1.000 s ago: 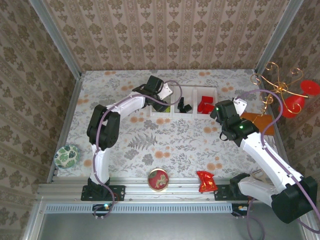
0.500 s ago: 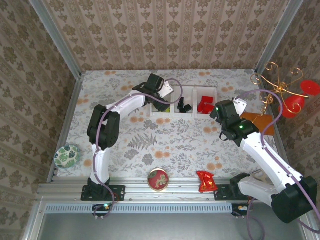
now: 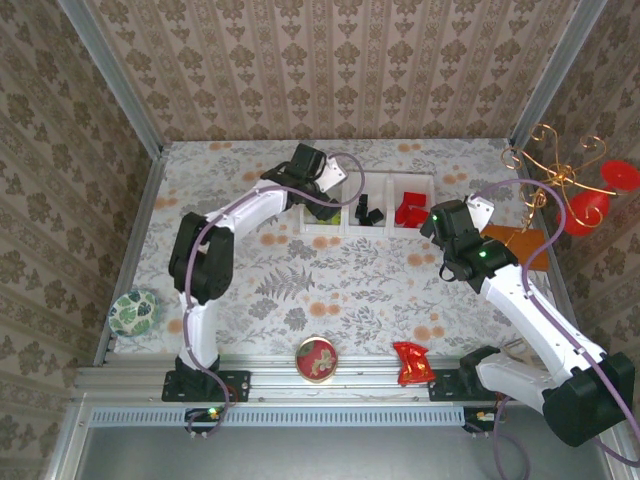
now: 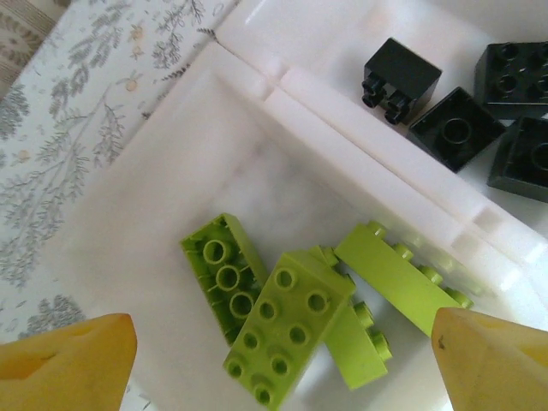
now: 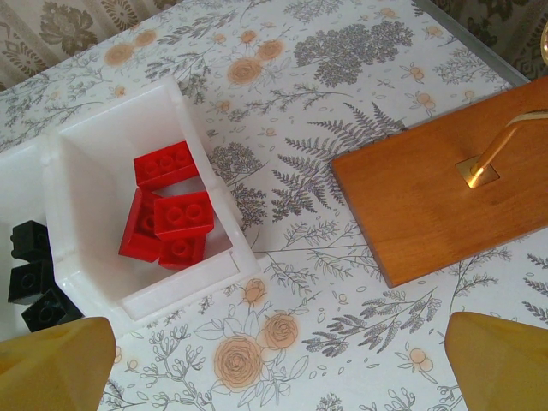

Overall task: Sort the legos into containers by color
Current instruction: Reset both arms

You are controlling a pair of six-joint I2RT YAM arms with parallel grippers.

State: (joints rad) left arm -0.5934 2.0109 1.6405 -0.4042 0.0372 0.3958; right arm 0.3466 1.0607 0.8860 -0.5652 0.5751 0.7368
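Moved: the left arm has eased slightly farther back, and the left tool (image 4: 278,360) has spread over the tray (image 4: 377,171).
Left tool: wide and empty, above the green legos (image 4: 287,334) in the left compartment.
Right tool (image 5: 278,364): wide, empty.
Others: black legos (image 4: 454,128) in the middle compartment, red legos (image 5: 175,214) in the right.
Advice: the drop looks finished, so lift straight up, clear of the walls.

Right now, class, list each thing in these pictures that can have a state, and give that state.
green legos, piled in an end compartment
black legos, loose in the middle compartment
red legos, piled in the other end compartment
white tray, one colour per compartment
left gripper, open above the green legos, empty
right gripper, open, empty
red wrapper, crumpled
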